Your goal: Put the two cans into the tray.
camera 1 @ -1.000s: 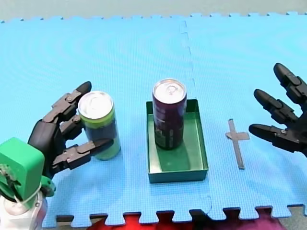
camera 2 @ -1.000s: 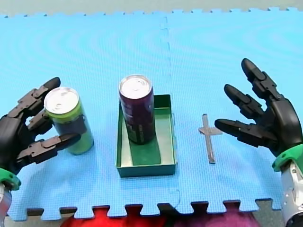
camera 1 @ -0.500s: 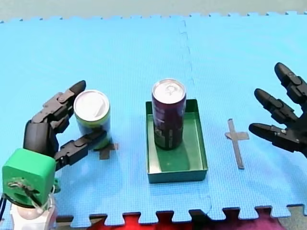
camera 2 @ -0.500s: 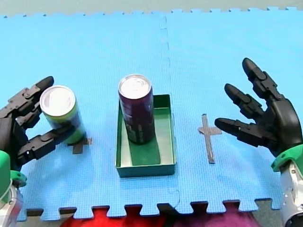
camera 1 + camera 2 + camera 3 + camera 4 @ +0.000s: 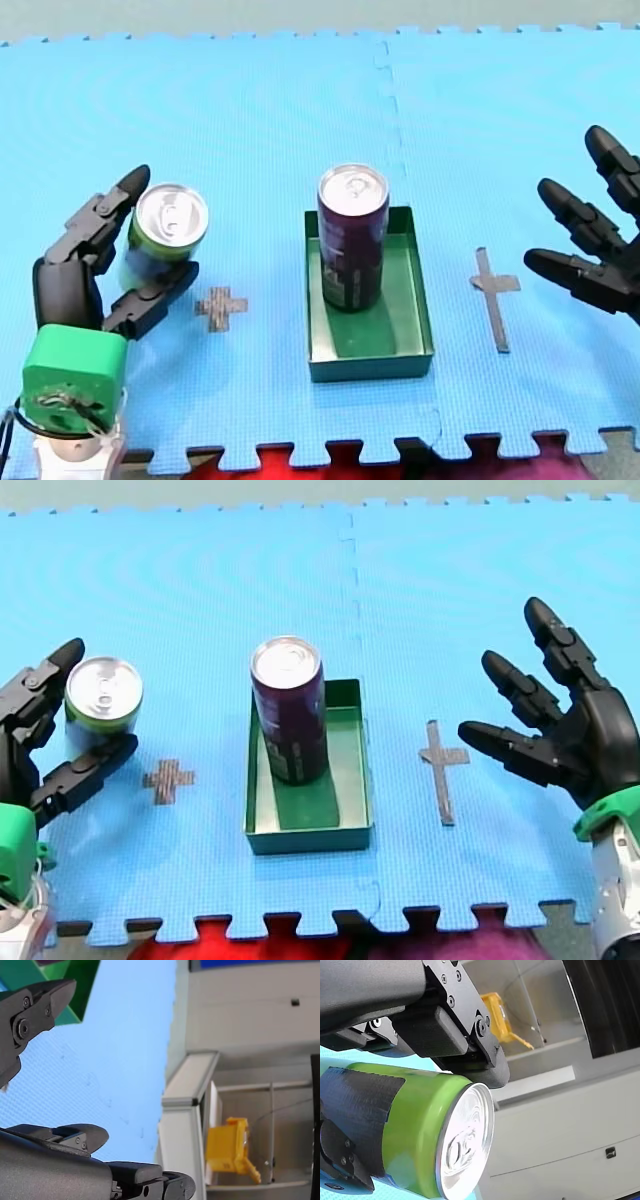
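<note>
Left hand [image 5: 88, 268] first, down at the near left of the blue foam mat [image 5: 250, 120]: it is closed around the green can [image 5: 170, 225], fingers behind it and thumb across the front, the silver top facing up. The second wrist view puts us right on it, with dark fingers [image 5: 465, 1035] pressed along the can's green-and-black side; whether its base meets the mat, I cannot tell. Just beside that hand, toward the middle, sits a grey tape cross [image 5: 221, 308], bare, with the green can clear of it. Now to the container: one green rectangular tray [image 5: 370, 365] at the centre of the mat, and inside it one purple can [image 5: 352, 240], upright, standing near the middle, by the left side, with the near end of the tray floor bare. Past the tray lies a second tape mark, a long strip with a short crossbar [image 5: 493, 300], and beyond that, at the right edge, the right hand [image 5: 560, 735] holds nothing, well apart from tray and cans. The count: two cans, one in the tray and one outside it in the left hand; one tray; two tape marks.
</note>
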